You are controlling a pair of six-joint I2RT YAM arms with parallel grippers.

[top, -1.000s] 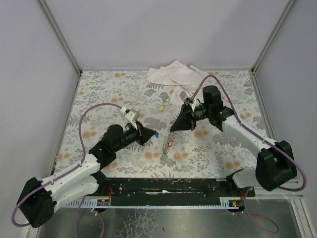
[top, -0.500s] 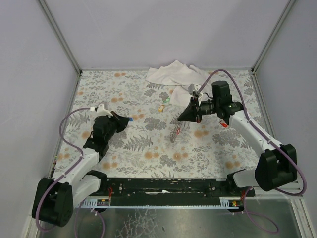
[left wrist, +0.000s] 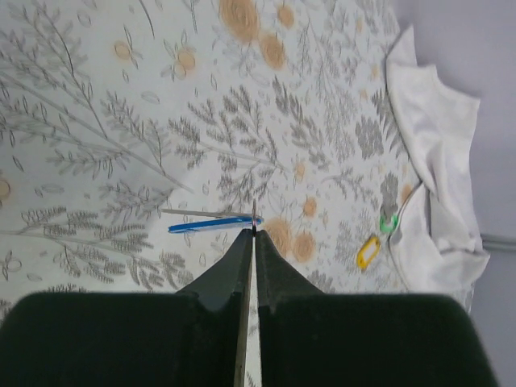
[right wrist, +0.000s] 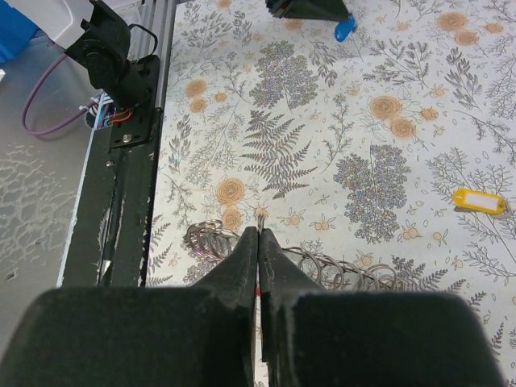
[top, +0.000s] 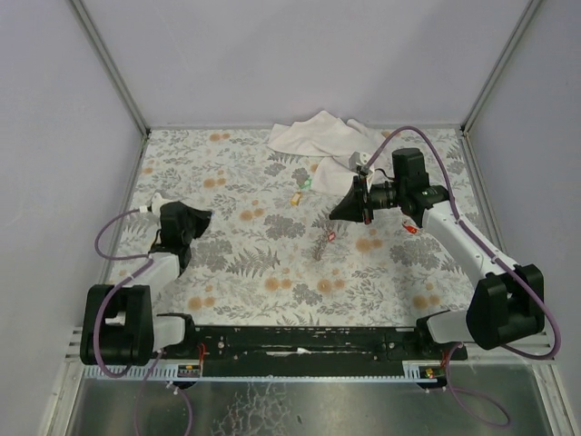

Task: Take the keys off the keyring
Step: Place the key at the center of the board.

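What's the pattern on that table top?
The table top has grey ferns and orange flowers on white; right wrist view shows best.

I swing the left gripper [top: 208,217] far left with the blue key [left wrist: 211,226]; the right gripper [top: 336,215] drags the keyring [top: 320,247] rearward.

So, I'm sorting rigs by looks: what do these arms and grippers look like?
The left arm and right arm have white links, black joint housings and black bases. A purple cable loops along each. The left gripper and right gripper are matte black, each with two fingers tapering to a thin wedge. No markings show.
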